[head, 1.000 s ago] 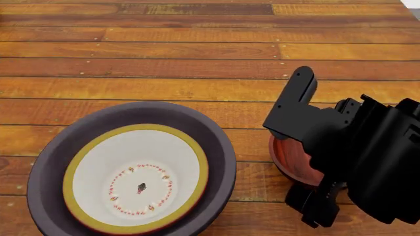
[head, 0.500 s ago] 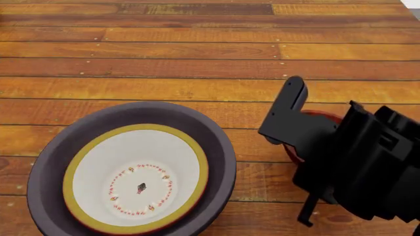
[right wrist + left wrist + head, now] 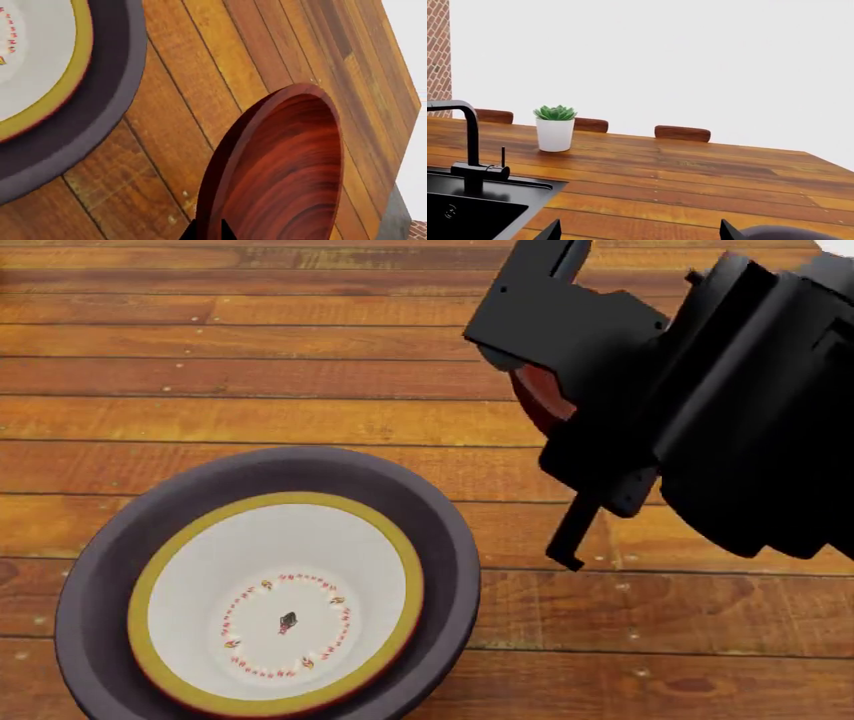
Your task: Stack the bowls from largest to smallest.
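Note:
The large dark purplish-grey bowl (image 3: pixel 94 570) sits on the wooden table at the front left, with the white yellow-rimmed bowl (image 3: pixel 240 560) nested inside it. Both also show in the right wrist view: the grey bowl (image 3: pixel 100 95) and the white bowl (image 3: pixel 33 65). My right gripper (image 3: pixel 534 390) is shut on the rim of the red-brown wood-grain bowl (image 3: pixel 538 392), holding it tilted in the air to the right of and beyond the stack; the bowl shows large in the right wrist view (image 3: pixel 287 165). My left gripper (image 3: pixel 637 235) is open and empty; the grey bowl's edge (image 3: pixel 787 232) shows beside it.
A black sink (image 3: pixel 467 215) with a black tap (image 3: pixel 470 150) is set in the table. A white potted succulent (image 3: pixel 555 128) stands farther back. Chair backs (image 3: pixel 682 133) line the far edge.
My right gripper has lifted the red-brown bowl off the table and carried it up and away from me. The nested bowls have not moved.

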Robot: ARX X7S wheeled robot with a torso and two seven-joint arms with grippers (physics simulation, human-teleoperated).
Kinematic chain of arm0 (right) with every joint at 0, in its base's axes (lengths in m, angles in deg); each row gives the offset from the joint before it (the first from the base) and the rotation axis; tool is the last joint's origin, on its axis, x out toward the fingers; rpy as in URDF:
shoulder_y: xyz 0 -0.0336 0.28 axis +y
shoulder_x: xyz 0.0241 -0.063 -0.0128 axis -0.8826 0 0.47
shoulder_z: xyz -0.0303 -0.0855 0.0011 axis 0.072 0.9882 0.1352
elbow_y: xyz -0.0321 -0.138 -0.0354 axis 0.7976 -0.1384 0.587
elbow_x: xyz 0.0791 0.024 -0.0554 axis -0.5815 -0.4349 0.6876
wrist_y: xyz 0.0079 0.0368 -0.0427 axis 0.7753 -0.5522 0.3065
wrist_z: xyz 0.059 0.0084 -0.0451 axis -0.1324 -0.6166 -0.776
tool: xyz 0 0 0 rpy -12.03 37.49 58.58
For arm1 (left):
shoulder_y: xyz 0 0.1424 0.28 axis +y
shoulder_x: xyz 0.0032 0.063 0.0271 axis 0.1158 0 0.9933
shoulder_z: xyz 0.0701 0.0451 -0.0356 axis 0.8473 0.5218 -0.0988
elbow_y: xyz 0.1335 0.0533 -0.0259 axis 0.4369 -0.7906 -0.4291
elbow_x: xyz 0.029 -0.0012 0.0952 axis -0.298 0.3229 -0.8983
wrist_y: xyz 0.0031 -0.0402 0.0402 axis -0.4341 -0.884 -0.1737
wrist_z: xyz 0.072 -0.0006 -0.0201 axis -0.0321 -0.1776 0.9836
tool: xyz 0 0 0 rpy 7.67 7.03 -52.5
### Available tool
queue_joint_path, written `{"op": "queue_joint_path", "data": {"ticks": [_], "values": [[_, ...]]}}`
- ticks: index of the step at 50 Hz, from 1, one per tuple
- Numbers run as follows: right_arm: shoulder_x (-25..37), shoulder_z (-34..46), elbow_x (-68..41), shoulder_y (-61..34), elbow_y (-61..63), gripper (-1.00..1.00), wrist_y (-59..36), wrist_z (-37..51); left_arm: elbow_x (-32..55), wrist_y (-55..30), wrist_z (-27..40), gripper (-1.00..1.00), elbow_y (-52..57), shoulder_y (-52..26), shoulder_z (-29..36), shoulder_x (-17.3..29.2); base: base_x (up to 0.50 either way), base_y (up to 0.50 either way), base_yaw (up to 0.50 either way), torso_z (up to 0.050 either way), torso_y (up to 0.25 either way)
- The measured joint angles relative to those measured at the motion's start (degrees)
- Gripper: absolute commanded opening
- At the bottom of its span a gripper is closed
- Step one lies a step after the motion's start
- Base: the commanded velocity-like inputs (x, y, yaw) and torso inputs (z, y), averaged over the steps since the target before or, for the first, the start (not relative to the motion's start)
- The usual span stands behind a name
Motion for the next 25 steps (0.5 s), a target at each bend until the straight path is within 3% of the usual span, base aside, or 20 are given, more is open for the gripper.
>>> {"op": "queue_joint_path", "data": {"ticks": [11, 25], "values": [[-6.6, -8.3, -8.1, -4.6, 5.3, -1.0, -6.3, -0.1, 0.1, 0.2, 0.1, 1.0, -0.3, 0.0, -0.2, 0.1, 0.0, 0.0, 0.0, 0.0, 0.0], [-16.7, -14.6, -14.5, -1.9, 5.8, -1.0, -11.3, 4.7, 0.3, 0.7, -0.4, 1.0, -1.1, 0.1, -0.5, -0.1, 0.0, 0.0, 0.0, 0.0, 0.0]]}}
